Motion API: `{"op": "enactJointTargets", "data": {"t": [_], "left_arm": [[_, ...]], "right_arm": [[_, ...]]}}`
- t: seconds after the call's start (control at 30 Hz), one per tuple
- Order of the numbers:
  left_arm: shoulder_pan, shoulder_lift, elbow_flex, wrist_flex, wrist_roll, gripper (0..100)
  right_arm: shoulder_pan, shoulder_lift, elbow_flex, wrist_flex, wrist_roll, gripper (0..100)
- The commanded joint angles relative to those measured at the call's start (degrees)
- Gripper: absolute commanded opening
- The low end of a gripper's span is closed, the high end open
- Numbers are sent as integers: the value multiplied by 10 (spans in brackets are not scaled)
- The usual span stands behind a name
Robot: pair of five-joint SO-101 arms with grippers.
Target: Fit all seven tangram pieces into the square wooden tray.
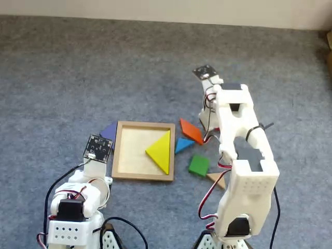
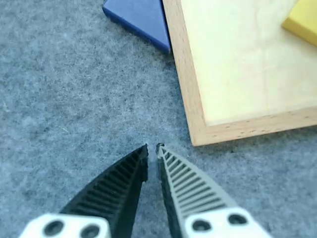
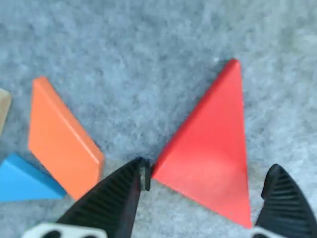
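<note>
The grey table (image 1: 62,78) carries the square wooden tray (image 1: 144,124) in the middle. Only the big yellow triangle (image 1: 162,150) lies in it, in the right half, and the left half is bare. The red triangle (image 3: 213,148), also a big piece, lies flat on the table to the right of the tray, under the right arm.

The right gripper (image 3: 209,172) stands wide open astride the red triangle and holds nothing. One finger is at a corner, the other just outside the opposite side. I judge that the step in hand is to take this piece. To do it well, the jaws should go low and close on flat edges, not on a sharp corner, otherwise the thin piece may turn or slip out.

The orange piece (image 3: 59,134) is near that finger but apart from the red one, so there is room to close. The way to the tray passes over the raised rim, so a lift is needed.

The left gripper (image 2: 153,148) is almost shut and empty, just beside the near left corner of the tray. The dark blue piece (image 2: 138,17) lies against the left rim, farther off
</note>
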Motion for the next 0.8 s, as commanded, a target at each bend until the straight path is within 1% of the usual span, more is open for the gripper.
{"op": "enactJointTargets", "data": {"t": [0.0, 0.33, 0.47, 0.6, 0.77], "left_arm": [[-6, -23, 12, 1, 0, 51], [-6, -23, 12, 1, 0, 51], [-6, -23, 12, 1, 0, 51], [-6, -23, 12, 1, 0, 51], [-6, -23, 12, 1, 0, 51]], "right_arm": [[-7, -8, -34, -9, -6, 343], [-7, -6, -32, -10, -1, 343], [-7, 35, -35, -7, 1, 339], [-8, 58, -36, -5, 26, 283], [-8, 57, -36, -6, 27, 251]]}}
